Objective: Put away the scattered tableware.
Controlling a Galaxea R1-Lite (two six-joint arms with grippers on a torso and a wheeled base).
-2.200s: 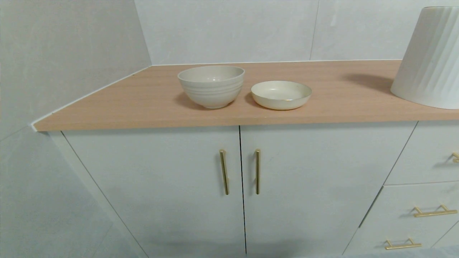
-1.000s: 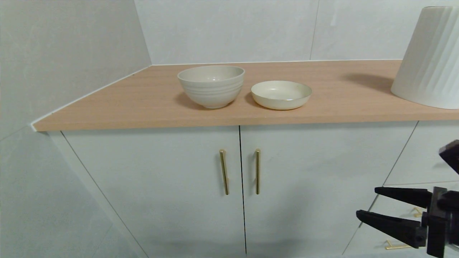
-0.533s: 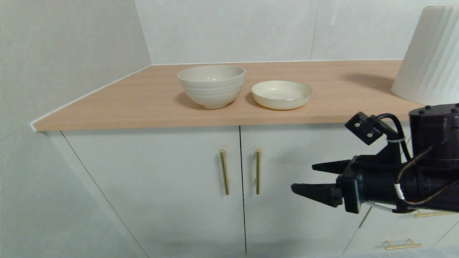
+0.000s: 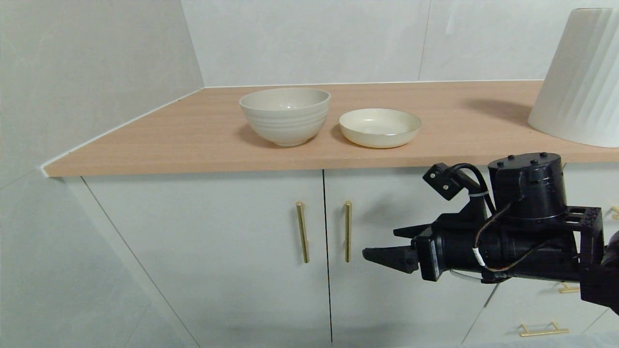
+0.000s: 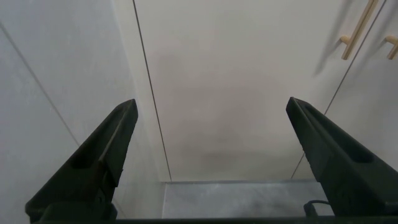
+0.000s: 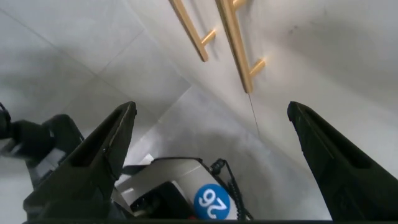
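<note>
Tableware (image 4: 290, 99) all unstowed, by the look of it: both pieces out on the desk (image 4: 169, 140), above the right hand (image 4: 380, 243). Closed cupboard doors (image 4: 208, 270) just ahead of that hand, below the desk. Deep bowl (image 4: 285, 121) up and well to the hand's left, shallow dish (image 4: 379, 127) almost straight above its tips, the two near but apart. Right hand released, fingers spread, empty, level with the door handles (image 4: 347, 231) and near them. Left hand (image 5: 210, 106) likewise spread and empty, low before a cupboard panel. Left to do, seemingly: open a door, carry both pieces in.
</note>
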